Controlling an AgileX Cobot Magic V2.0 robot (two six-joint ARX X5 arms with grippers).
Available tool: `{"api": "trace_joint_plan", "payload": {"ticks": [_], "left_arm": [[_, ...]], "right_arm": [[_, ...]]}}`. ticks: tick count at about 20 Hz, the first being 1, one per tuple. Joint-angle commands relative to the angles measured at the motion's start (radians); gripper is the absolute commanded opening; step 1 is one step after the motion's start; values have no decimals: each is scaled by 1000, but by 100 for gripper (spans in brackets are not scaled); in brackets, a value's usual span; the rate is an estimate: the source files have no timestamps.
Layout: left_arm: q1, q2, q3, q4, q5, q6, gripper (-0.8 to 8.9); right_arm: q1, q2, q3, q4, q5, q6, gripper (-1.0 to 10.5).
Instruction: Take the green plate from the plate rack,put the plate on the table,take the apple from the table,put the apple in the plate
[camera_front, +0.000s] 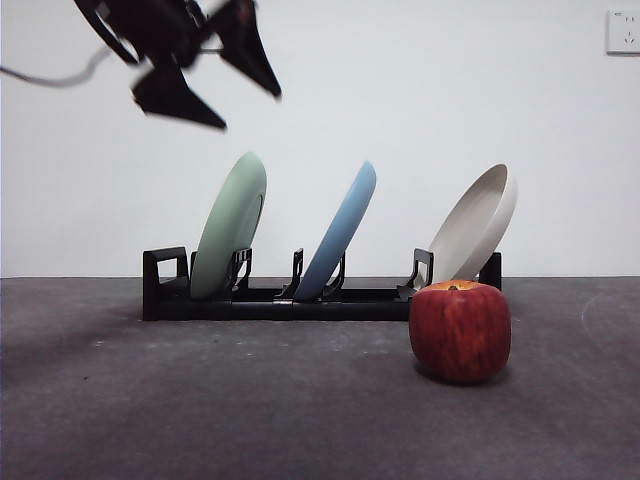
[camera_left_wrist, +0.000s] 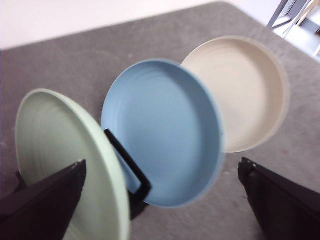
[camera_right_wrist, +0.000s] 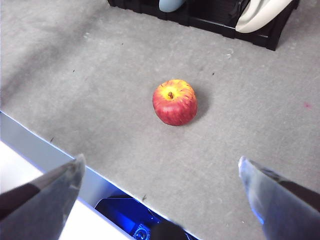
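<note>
Three plates stand in the plate rack (camera_front: 300, 295).
We see the left gripper (camera_front: 215, 85) spread wide above the green plate (camera_front: 230, 225); the right gripper (camera_right_wrist: 160, 200) gapes, well off the apple (camera_front: 460, 330).

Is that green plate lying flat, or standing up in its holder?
Standing, tilted. The green plate leans on edge in the plate rack, beside the light blue plate, with the open left gripper above it.

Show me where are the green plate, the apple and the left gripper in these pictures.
green plate (camera_front: 228, 228), front view, on its pale back face, standing in the rack.
apple (camera_right_wrist: 174, 102), right wrist view, on its yellow top near the stem.
left gripper (camera_front: 215, 85), front view, midway between its two open jaw tips.
</note>
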Motion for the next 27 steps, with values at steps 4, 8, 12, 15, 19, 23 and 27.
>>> {"api": "trace_joint_plan", "payload": {"ticks": [4, 8, 12, 15, 19, 23, 27], "left_arm": [[-7, 174, 43, 65, -45, 14, 553], [-14, 205, 43, 61, -43, 14, 364], [-14, 205, 43, 54, -32, 11, 84], [-14, 205, 43, 37, -30, 11, 52], [-5, 199, 44, 30, 42, -1, -9], [2, 161, 47, 30, 47, -24, -9], [5, 136, 129, -57, 46, -24, -9]], "right_arm": [[2, 18, 2, 2, 0, 4, 660], [2, 37, 2, 2, -2, 4, 658], [2, 49, 2, 2, -2, 4, 658], [2, 49, 2, 2, -2, 3, 658], [2, 49, 2, 2, -2, 3, 658], [2, 49, 2, 3, -3, 3, 658], [2, 49, 2, 3, -3, 3, 658]]}}
